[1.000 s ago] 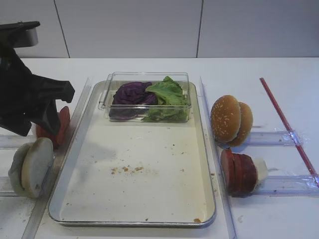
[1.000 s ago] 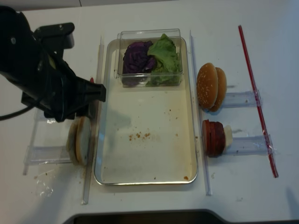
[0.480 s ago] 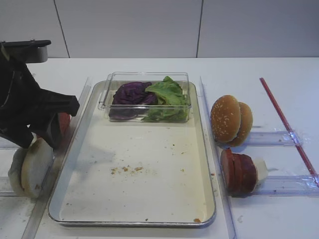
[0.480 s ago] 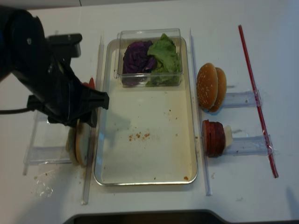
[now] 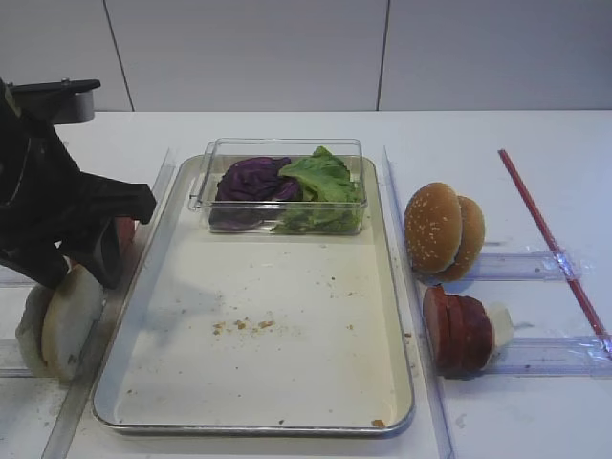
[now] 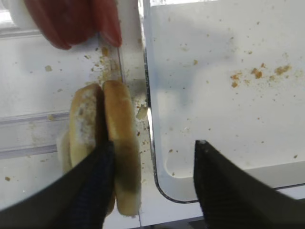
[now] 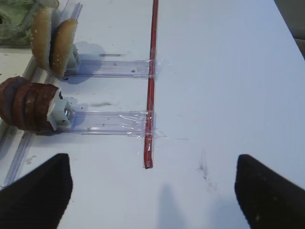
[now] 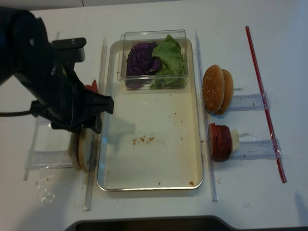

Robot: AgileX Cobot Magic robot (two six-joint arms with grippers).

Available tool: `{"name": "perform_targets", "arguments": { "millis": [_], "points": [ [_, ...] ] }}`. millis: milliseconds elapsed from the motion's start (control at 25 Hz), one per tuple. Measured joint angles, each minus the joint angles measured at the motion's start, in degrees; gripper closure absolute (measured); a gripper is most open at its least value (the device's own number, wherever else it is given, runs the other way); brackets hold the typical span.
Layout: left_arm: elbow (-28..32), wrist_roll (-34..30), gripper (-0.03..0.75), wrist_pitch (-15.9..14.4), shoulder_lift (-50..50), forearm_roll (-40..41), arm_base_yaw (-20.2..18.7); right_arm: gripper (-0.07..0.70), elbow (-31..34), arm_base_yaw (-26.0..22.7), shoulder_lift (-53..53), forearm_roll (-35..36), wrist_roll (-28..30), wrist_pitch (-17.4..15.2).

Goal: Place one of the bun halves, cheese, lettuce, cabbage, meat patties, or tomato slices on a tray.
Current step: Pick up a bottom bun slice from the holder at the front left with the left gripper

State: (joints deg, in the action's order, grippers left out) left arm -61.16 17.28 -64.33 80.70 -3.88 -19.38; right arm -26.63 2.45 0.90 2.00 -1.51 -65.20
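1. The left pincer (image 6: 152,183) is spread, one finger (image 6: 97,181) above the two upright bun halves (image 6: 119,143) at lower left of the wrist view, the other over the tray (image 6: 157,162) rim.
2. Risk, as I judge it: closing may catch the rim or tip the neighbouring half.
3. The bun is pale, flat, round, standing on edge just beside the tray.
4. The right pincer (image 7: 152,191) is spread, holding nothing.

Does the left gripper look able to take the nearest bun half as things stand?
Probably yes. The left gripper stands open right over the bun halves, one finger still above the two, the other over the tray rim. Nothing blocks it.
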Motion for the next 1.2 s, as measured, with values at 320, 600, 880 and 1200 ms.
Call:
{"name": "perform_targets", "arguments": {
  "millis": [320, 600, 880, 1200],
  "points": [
    [1.29, -1.24, 0.373, 0.23, 0.0, 0.0, 0.0, -0.057, 0.0, 0.0, 0.0, 0.0, 0.0, 0.0],
    [1.34, -1.24, 0.375, 0.31, 0.0, 1.28, 0.0, -0.057, 0.0, 0.0, 0.0, 0.0, -0.19, 0.0],
    [1.34, -1.24, 0.386, 0.31, 0.0, 1.86, 0.0, -0.057, 0.0, 0.0, 0.0, 0.0, -0.22, 0.0],
    [3.58, -0.43, 0.446, 0.78, 0.0, 1.95, 0.0, -0.057, 0.0, 0.0, 0.0, 0.0, -0.22, 0.0]
  ]
}}
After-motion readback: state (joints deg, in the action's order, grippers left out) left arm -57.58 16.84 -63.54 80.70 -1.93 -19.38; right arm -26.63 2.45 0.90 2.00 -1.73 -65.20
